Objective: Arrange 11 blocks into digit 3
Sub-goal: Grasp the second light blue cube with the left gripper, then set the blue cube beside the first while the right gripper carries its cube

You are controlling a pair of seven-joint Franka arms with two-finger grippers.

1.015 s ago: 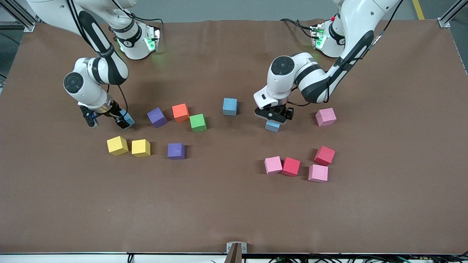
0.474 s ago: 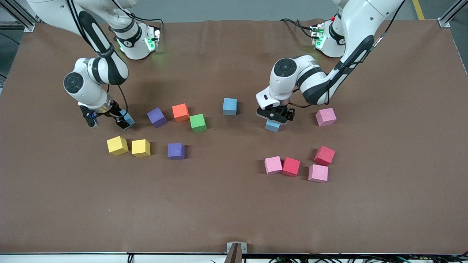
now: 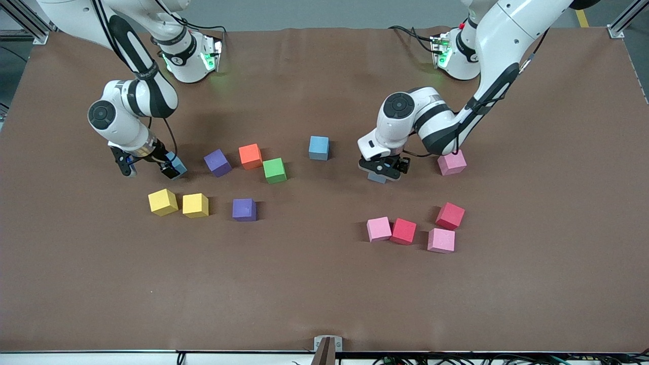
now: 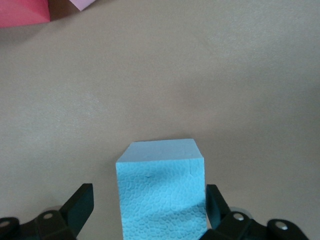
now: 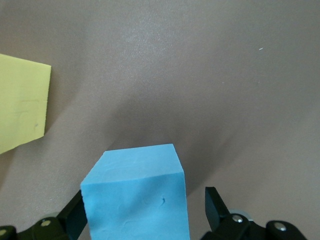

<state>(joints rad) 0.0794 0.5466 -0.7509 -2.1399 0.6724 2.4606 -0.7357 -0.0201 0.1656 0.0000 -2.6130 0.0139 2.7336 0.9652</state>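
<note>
The left arm bends down from its base at the surface's top edge, its elbow folded and its left claw point(image 3: 383, 171) pointing straight down over a small matte light blue foam cube point(image 4: 161, 192) that rests on the brown surface point(image 3: 314, 284); in the left wrist view the black fingers point(image 4: 80, 204) stand on either side of the cube with a gap on at least one side, so the claw looks released, though contact on the other side is hard to rule out. Compared with a second ago, this claw has sunk lower around the cube, which now shows only as a sliver in the front view. The right arm waits, unchanged, crouched toward its end of the surface, its right claw point(image 3: 149, 165) spread about a second light blue foam cube point(image 5: 136, 192) that appears tilted; whether it is gripped I cannot tell. A third light blue foam cube point(image 3: 319, 147) sits mid-surface, and no digit is formed yet.
</note>
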